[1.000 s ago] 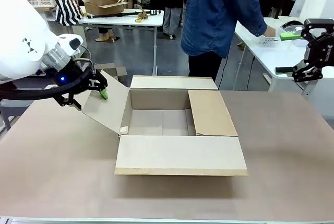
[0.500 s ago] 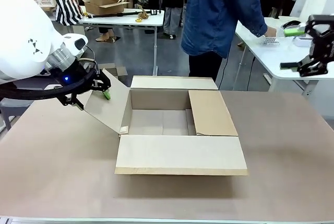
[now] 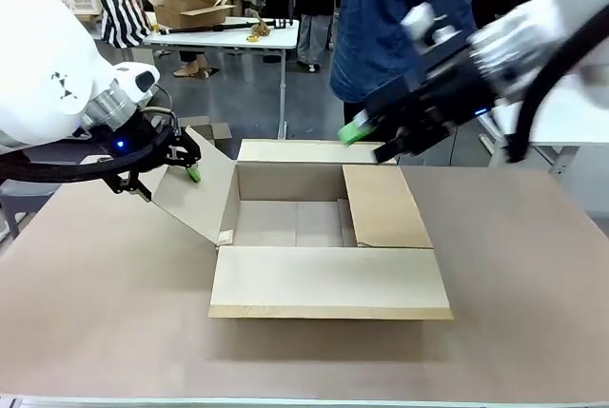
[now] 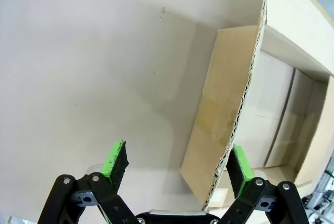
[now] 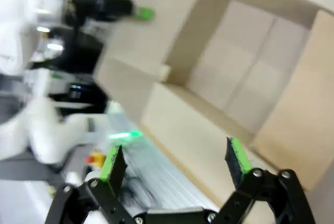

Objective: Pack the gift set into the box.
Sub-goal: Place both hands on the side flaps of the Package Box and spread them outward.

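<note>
The box point(image 3: 324, 227) stands open in the middle of the table, a brown carton with near and far flaps folded out flat and the right flap folded in over part of the opening. Its left flap point(image 3: 195, 194) leans up and outward. My left gripper point(image 3: 187, 163) is open at that flap's top edge; in the left wrist view the corrugated flap edge point(image 4: 232, 140) runs between the fingers, close to the right pad point(image 4: 240, 164). My right gripper point(image 3: 366, 140) hangs open and blurred above the box's far right corner. The right wrist view looks past my right gripper point(image 5: 175, 164) into the box point(image 5: 245, 78). The gift set is out of view.
A person in a blue shirt point(image 3: 400, 18) stands at the far side, turned to a white side table point(image 3: 571, 113) on the right. A farther table holds a small cardboard box point(image 3: 190, 4) and a striped bag point(image 3: 124, 13).
My right arm swung fast from over the side table at the far right to the box's far right corner. The left gripper stayed at the raised flap.
</note>
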